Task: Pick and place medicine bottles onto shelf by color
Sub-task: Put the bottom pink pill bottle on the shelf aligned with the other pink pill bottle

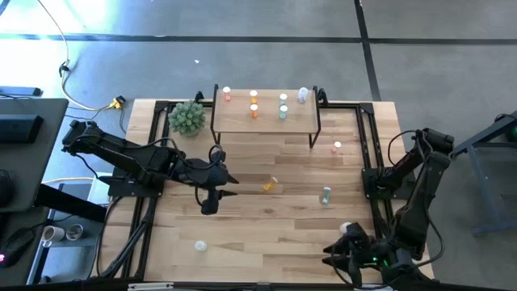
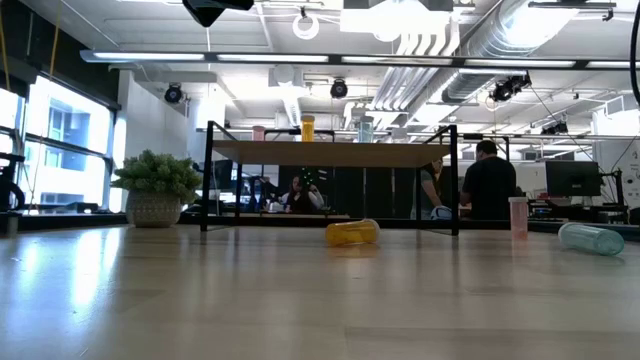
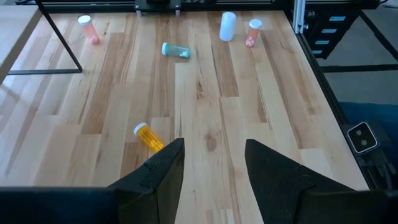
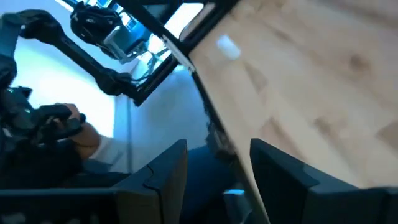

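Behind the table, an open workroom with ceiling ducts and bright windows is showing in the low view, and people are sitting and standing at desks beyond the far edge. Pale wood planks are making up the table (image 1: 242,226), and the shelf (image 1: 262,119) is standing at its far edge, with a green spiky plant (image 1: 187,118) sitting just beside its left end. Six medicine bottles are standing on the shelf top: a pink one (image 1: 227,94) at the left, two orange ones (image 1: 254,105) next, two green ones (image 1: 283,106) after them, and a clear one (image 1: 303,95) at the right. Off the shelf, a pink bottle (image 1: 337,147) is standing near the shelf's right leg, an orange bottle (image 1: 269,185) is lying on its side in the middle of the table, a green bottle (image 1: 326,195) is lying to its right, and a white one (image 1: 199,246) is sitting near the front left. The left gripper (image 1: 229,179) is hovering above the table just left of the lying orange bottle, its fingers (image 3: 163,171) standing apart and holding nothing. The right gripper (image 4: 217,180) is hanging over the table's front right corner, close to a white-capped bottle, its fingers likewise parted and empty.
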